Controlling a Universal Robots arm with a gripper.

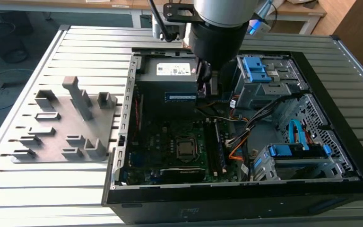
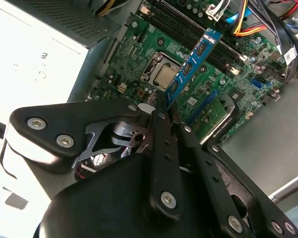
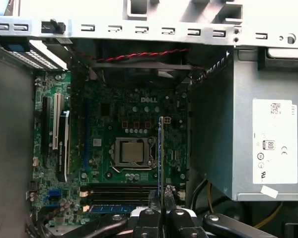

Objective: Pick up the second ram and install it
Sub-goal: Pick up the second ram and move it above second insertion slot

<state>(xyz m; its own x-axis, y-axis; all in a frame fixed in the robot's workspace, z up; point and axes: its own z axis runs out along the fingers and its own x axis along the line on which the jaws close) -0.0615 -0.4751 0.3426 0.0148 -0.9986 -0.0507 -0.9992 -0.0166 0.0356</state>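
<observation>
at the exterior view's left, a grey holder tray [image 1: 68, 125] with upright ribs is seen on the slatted counter [image 1: 43, 189], just beside the open computer case [image 1: 232, 201]. inside the case, a power supply [image 1: 168, 71] is mounted at the far end, and the green motherboard [image 1: 162, 137] with its cpu socket [image 1: 185, 147] is laid out nearer. the end effector [image 1: 202, 92] is hung over the far part of the board, close to the power supply. its fingers [image 2: 161, 144] are clamped together around the middle of the second ram [image 2: 194, 57]. the stick is held in the air above the board, clear of the memory slots [image 3: 119, 193]. in the first wrist view it is seen edge-on beside the socket. another blue-labelled stick [image 3: 111, 208] is seated along the slots. to the right, blue-handled drive cages [image 1: 260, 71] and bundled cables [image 1: 257, 118] are found.
</observation>
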